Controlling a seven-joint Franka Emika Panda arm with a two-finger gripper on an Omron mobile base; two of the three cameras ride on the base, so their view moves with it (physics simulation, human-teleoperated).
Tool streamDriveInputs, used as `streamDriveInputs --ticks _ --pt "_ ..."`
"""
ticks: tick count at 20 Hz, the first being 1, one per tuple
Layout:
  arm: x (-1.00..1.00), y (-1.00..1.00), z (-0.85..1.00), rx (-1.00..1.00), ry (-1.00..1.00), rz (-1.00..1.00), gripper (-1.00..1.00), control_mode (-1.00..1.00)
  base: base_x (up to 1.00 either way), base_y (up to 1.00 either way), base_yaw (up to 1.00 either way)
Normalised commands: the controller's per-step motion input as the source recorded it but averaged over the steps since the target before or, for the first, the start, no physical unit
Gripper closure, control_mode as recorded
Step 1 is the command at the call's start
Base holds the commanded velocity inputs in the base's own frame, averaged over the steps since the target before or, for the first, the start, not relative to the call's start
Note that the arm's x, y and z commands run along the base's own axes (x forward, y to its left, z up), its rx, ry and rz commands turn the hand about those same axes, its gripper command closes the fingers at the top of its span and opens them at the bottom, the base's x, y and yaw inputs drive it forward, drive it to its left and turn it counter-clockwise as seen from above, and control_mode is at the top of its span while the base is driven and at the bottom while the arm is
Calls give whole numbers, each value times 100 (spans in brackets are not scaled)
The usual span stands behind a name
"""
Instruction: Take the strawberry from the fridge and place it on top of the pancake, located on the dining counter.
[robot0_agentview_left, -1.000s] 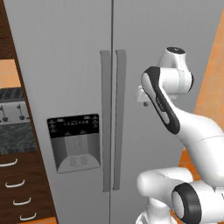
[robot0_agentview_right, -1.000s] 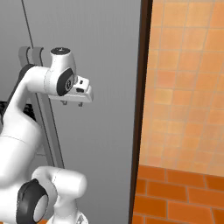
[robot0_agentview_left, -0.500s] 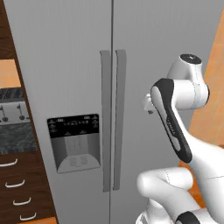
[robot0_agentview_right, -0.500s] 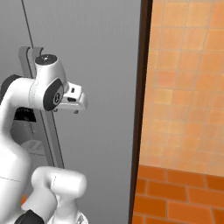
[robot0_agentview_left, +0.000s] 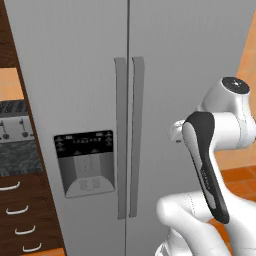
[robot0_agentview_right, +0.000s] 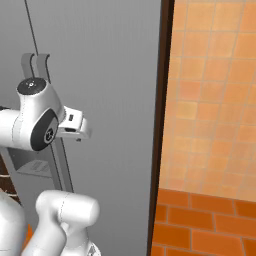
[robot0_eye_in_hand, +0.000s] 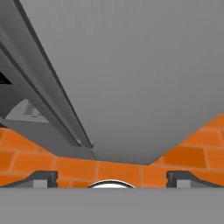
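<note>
Strawberry: not to be seen; judged to lie inside the fridge behind the shut doors.

Fridge: tall grey steel, both doors closed, their seam running straight down between the two long handles.

Handles: a vertical pair at the centre seam, untouched; the hand view catches them at a slant on its left, beside the bare door face.

Dispenser: black panel low in the left door, no part of the job.

Gripper: jaws spread wide, with nothing between the fingertips but the door face and the orange floor tiles below. A second ago the jaws stood about half parted; they have since sprung to full width.

Arm: a second ago the wrist sat higher and nearer the handles; it has since swung lower and rightward, so the hand now hangs before the right door, apart from the handles.

Meaning for the task: an empty, wide hand reads as readiness to take a handle. The door is not yet opened, so fetching has hardly begun.

Next move, as judged: carry the hand left to the right door's handle and close on it.

Risk: approaching off line, the jaws may slide off the narrow bar.
</note>
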Motion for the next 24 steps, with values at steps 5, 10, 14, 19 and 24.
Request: streamDriveInputs --ticks 5,10,14,19,24 --pt "-32 1 14 0 0 0 -100 100 -21 1 0" --pt "0 0 0 0 0 0 -100 100 -44 55 0" --pt "0 0 0 0 0 0 -100 100 -39 25 0" --pt "0 0 0 0 0 0 -100 100 -79 10 0" --pt "-1 10 0 -1 0 0 -100 -100 -29 5 0"
